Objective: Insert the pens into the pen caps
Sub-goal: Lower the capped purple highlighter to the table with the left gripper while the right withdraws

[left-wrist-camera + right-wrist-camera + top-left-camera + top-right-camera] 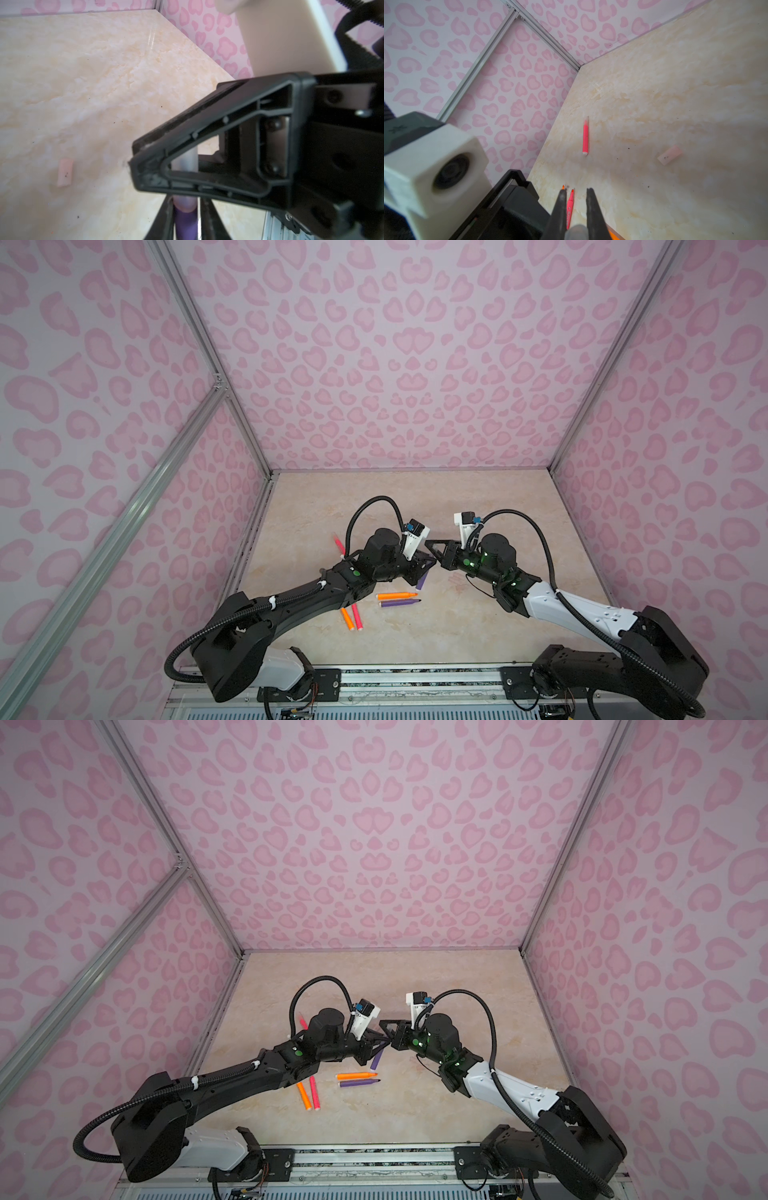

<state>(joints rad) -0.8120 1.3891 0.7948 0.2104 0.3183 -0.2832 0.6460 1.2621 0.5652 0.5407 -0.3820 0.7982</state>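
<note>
Beige marble tabletop, left gripper clamped on slim purple felt-tip pen, right gripper pinching clear plastic cap at its end.

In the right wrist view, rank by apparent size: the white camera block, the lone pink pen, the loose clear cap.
1. white camera block, though closeness to the lens inflates it
2. lone pink pen
3. loose clear cap, shorter than the pen

Left tool and right tool, both clamped shut, meet tip to tip.
</note>
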